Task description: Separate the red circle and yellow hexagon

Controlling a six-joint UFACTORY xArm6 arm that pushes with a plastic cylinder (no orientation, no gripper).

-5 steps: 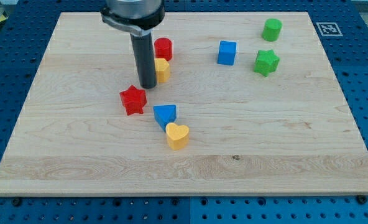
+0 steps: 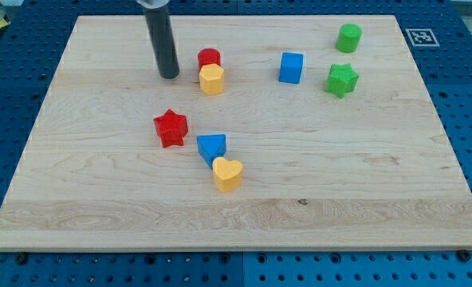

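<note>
The red circle [image 2: 210, 57] sits on the wooden board near the view's top, left of centre. The yellow hexagon [image 2: 211, 80] lies right below it, touching it. My tip [image 2: 169, 76] is on the board to the left of the pair, about level with the yellow hexagon, with a small gap between them. The rod rises out of the view's top.
A red star [image 2: 171, 127], a blue block [image 2: 211, 147] and a yellow heart [image 2: 227, 173] lie below the pair. A blue cube [image 2: 292, 67], a green star [image 2: 341, 80] and a green cylinder [image 2: 348, 37] are at the upper right.
My tip has moved up and to the left, away from the yellow hexagon. The yellow hexagon now shows fully and sits slightly higher, against the red circle.
</note>
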